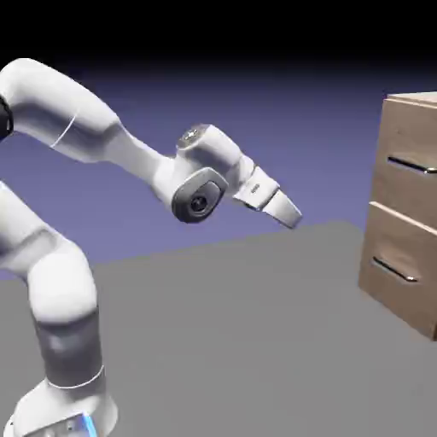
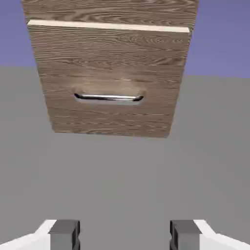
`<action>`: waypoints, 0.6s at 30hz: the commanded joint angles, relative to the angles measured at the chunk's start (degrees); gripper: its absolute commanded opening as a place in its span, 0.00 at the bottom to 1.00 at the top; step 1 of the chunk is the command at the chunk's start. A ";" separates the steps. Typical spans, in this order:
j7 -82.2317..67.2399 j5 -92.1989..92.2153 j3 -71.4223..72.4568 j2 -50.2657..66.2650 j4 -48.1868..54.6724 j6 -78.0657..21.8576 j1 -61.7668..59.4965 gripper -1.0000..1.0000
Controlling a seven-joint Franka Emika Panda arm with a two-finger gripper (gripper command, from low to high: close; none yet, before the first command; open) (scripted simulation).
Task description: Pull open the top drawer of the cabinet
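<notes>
The cabinet (image 1: 408, 213) is a light-brown wood-grain box at the exterior view's right edge. Its top drawer (image 1: 410, 136) carries a silver bar handle (image 1: 411, 163), and the drawer sits flush and shut. My gripper (image 1: 293, 217) hangs in mid-air well to the left of the cabinet, pointing toward it and slightly downward, touching nothing. In the hand view the gripper (image 2: 124, 237) is open, its grey fingertips (image 2: 64, 233) wide apart with only table between them. There, only a strip of the top drawer (image 2: 110, 10) shows above a pale seam.
The lower drawer (image 2: 110, 78) with its own silver handle (image 2: 108, 97) fills the hand view's upper middle; in the exterior view it is the lower drawer (image 1: 401, 265). Grey table (image 1: 239, 341) stretches between the arm and the cabinet.
</notes>
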 commanded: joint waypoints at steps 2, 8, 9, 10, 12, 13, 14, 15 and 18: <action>1.15 -4.99 -3.51 -0.31 2.21 -0.68 4.05 0.50; 4.59 -19.94 -14.05 -1.24 8.84 -2.70 16.20 0.50; 5.16 -22.43 -15.81 -1.39 9.95 -3.04 18.23 0.50; 5.74 -24.92 -17.56 -1.54 11.05 -3.38 20.25 0.50; 6.88 -29.90 -21.07 -1.85 13.26 -4.05 24.30 0.50; 7.46 -32.40 -22.83 -2.01 14.37 -4.39 26.33 0.50; 8.03 -34.89 -24.59 -2.16 15.47 -4.73 28.36 0.50; 8.61 -37.38 -26.34 -2.32 16.58 -5.07 30.38 0.50; 10.33 -44.86 -31.61 -2.78 19.89 -6.08 36.46 0.50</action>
